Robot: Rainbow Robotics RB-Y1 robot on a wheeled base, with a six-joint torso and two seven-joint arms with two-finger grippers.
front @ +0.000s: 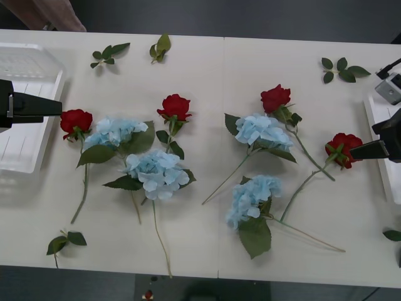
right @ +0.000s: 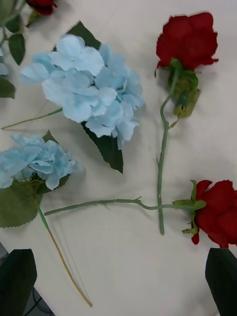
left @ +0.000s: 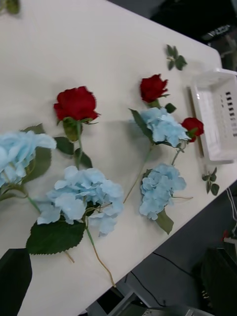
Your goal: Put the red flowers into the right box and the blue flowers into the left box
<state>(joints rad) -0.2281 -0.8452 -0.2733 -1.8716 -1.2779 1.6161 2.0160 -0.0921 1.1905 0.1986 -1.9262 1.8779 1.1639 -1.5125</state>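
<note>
We hold both grippers wide at the counter [front: 207, 244] edges, left gripper [front: 53, 106] by the left box [front: 25, 81], right gripper [front: 360, 150] jaws open beside a rose; left jaws unclear. Red flowers [front: 175, 106] and blue flowers [front: 156, 174] lie unsorted between; both boxes wait empty.

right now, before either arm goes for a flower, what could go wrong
Two red flowers near the right gripper have crossed stems, so lifting one may drag the other. Blue flowers lie with leaves overlapping a neighbouring cluster and a rose stem, so a grasp there might catch two. The left gripper hangs beside the left box, open.
</note>
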